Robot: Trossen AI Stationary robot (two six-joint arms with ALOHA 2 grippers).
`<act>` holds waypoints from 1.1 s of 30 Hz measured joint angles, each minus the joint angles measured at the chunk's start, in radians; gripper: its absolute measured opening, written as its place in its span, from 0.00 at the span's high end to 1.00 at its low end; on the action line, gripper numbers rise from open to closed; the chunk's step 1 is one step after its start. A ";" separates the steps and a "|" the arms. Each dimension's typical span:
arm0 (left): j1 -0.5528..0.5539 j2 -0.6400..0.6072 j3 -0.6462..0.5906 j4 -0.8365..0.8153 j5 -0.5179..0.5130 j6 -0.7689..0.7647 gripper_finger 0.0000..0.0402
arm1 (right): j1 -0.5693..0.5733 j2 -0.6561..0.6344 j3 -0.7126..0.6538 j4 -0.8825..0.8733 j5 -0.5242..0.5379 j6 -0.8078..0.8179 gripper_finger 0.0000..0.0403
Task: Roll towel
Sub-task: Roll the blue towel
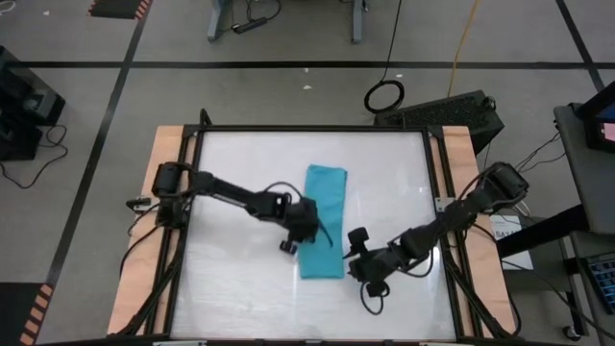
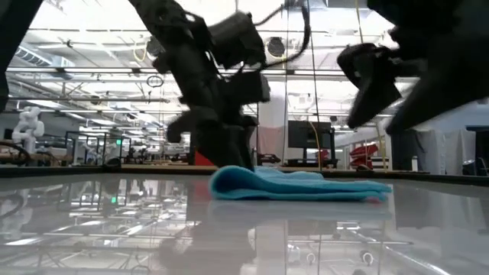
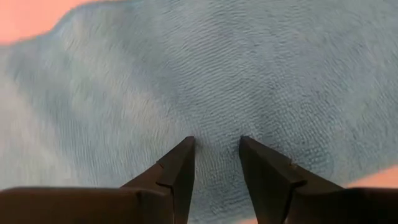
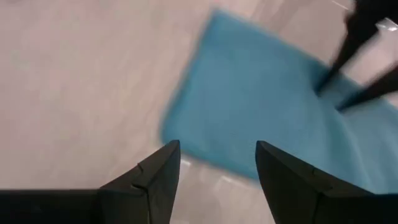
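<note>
Presently my left gripper [image 3: 216,144], fingers slightly spread, presses the folded towel [image 1: 323,222] mid-counter [image 1: 231,279]; right gripper [image 4: 217,149] hovers spread nearby.

Left arm reaches from the table's left edge toward centre, elbow bent, wrist pitched down. Left gripper [image 3: 216,163] sits low, fingers [image 3: 177,171] a narrow gap apart. Right arm comes in from the right edge, angled toward the near-centre. Right gripper [image 4: 217,171] raised off the surface, fingers [image 4: 158,174] spread wide.
</note>
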 joint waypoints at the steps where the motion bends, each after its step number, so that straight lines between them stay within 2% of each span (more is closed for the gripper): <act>1: -0.023 -0.003 0.000 -0.005 -0.005 0.005 0.66 | 0.008 0.012 0.000 0.003 0.016 -0.005 0.50; 5: -0.117 -0.020 0.000 -0.018 -0.094 0.009 0.66 | 0.023 0.074 0.000 0.032 0.026 -0.004 0.50; 11: -0.201 -0.065 0.000 0.008 -0.365 0.040 0.66 | 0.054 0.106 0.000 0.077 0.052 0.008 0.52; 14: -0.202 -0.090 0.000 0.025 -0.382 -0.009 0.66 | 0.068 0.106 0.000 0.122 0.052 0.014 0.56; 19: -0.254 -0.113 0.000 0.030 -0.355 -0.135 0.66 | 0.102 0.106 0.000 0.214 0.055 0.038 0.61; 21: -0.285 -0.113 0.000 0.038 -0.379 -0.161 0.66 | 0.115 0.106 0.000 0.226 0.111 0.049 0.63; 24: -0.314 -0.110 0.000 0.057 -0.464 -0.196 0.66 | 0.120 0.106 0.000 0.218 0.254 0.096 0.65; 28: -0.308 -0.106 -0.003 0.050 -0.563 -0.242 0.66 | 0.070 0.106 0.000 0.235 0.318 0.161 0.66; 33: -0.216 -0.106 -0.003 0.051 -0.553 -0.286 0.66 | -0.027 0.106 0.000 0.222 0.309 0.249 0.66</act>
